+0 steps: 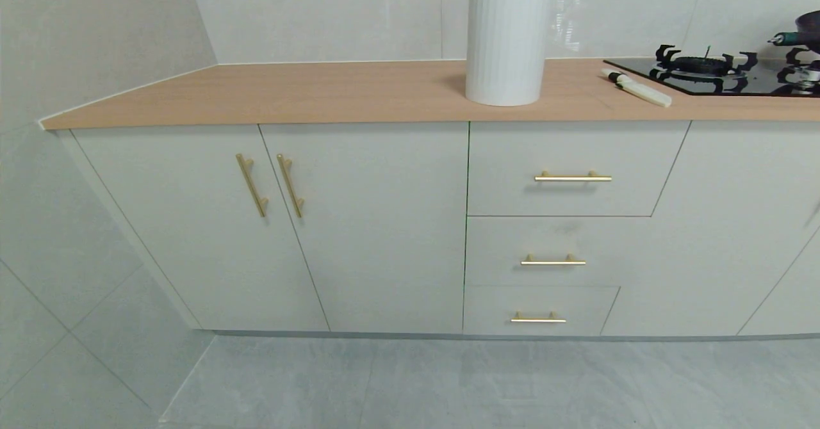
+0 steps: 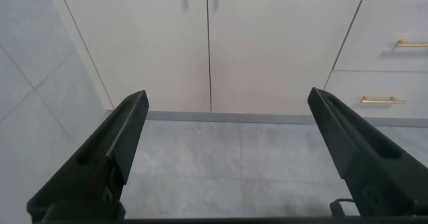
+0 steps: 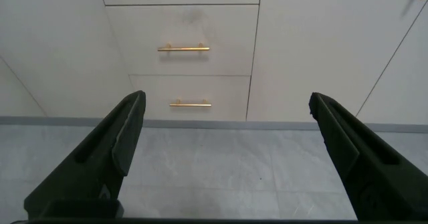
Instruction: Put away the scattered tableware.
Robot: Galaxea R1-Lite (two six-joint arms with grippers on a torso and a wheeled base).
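Left hand (image 2: 227, 97) hangs low in front of the cabinets with its two dark fingers (image 2: 120, 140) spread wide apart, holding nothing and touching nothing. It points at the foot of the double doors (image 2: 267, 43), with the grey tiled floor (image 2: 227, 164) beneath it. The right hand (image 3: 227, 97) is in the same pose: fingers (image 3: 117, 144) wide apart and empty, low over the floor, aimed at the lower drawers (image 3: 190, 50) with their gold bar handles.

Up on the wooden counter (image 1: 288, 93), well apart from both hands, stands a tall white ribbed holder (image 1: 506, 41), upright, above the seam between the doors and the stack of three drawers. Near it, toward the robot's right, a slim cream utensil (image 1: 636, 87) with a dark band near one end lies flat on the counter, just beside the edge of the black hob (image 1: 717, 73); what kind of utensil it is cannot be told. A dark pan (image 1: 804, 29) sits on the hob's far burner at the frame edge.
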